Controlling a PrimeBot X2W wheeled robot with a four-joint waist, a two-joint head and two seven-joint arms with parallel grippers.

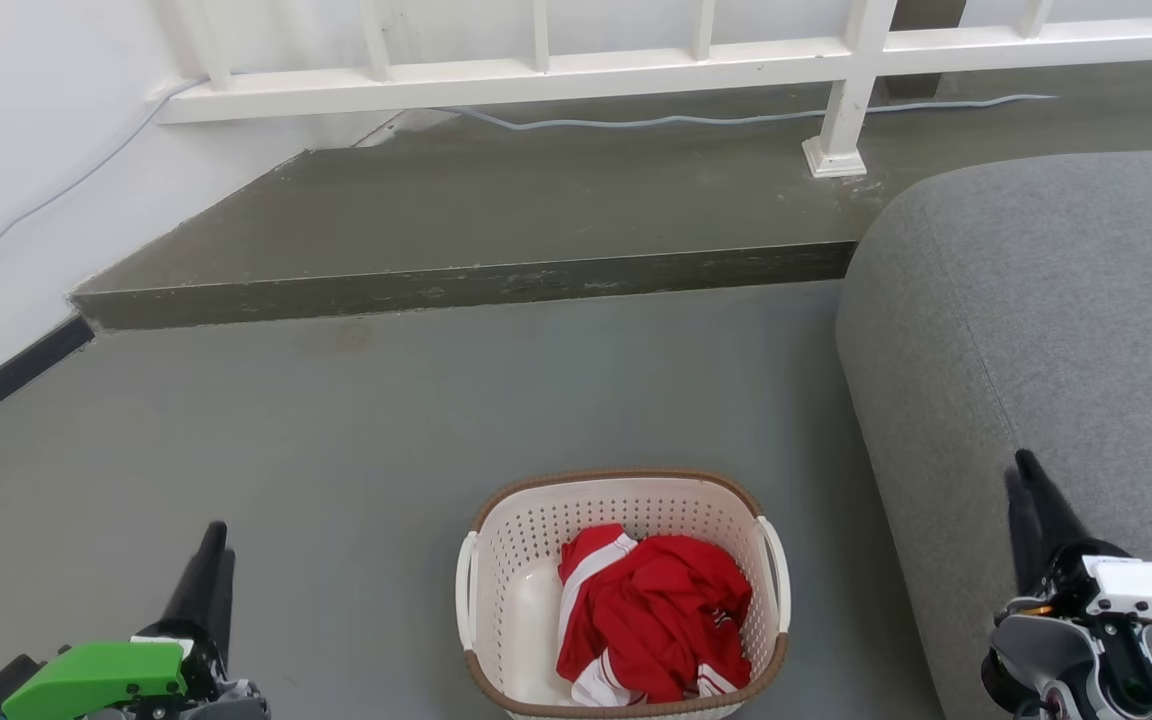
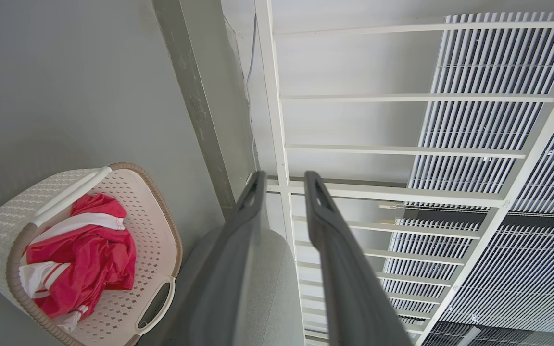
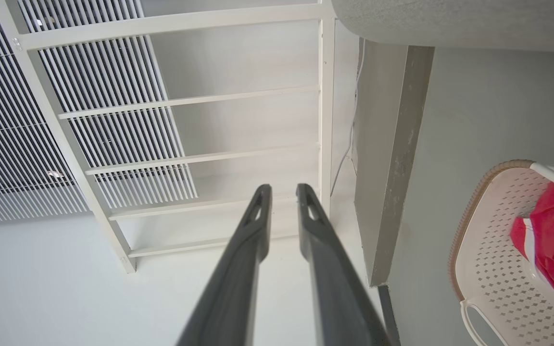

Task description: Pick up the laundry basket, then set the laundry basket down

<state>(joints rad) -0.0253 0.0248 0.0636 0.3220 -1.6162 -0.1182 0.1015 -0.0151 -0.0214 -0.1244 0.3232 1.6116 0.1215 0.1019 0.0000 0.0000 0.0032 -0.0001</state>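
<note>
Left gripper (image 1: 216, 545), lower left of the head view: two dark fingers narrowly parted, holding nothing, well clear of the load. Laundry basket (image 1: 521, 540), bottom centre: upright on the grey floor (image 1: 336, 440), near the grey sofa (image 1: 1036, 300). It has cream perforated walls and a brown woven-look rim, with a left handle (image 1: 463, 585) and a right handle (image 1: 779, 575), both white. Contents: one crumpled red garment with white stripes (image 1: 651, 610), lying toward the right half, while the left half shows bare base. Right gripper (image 1: 1018, 475), lower right, seen against the sofa: fingers likewise slightly parted, empty. Handling note: the pickup appears not yet begun. It is judged best done with both arms lowering together, one gripper to each handle, then lifting level so the off-centre garment does not tip the basket. The right arm should mind the sofa.
</note>
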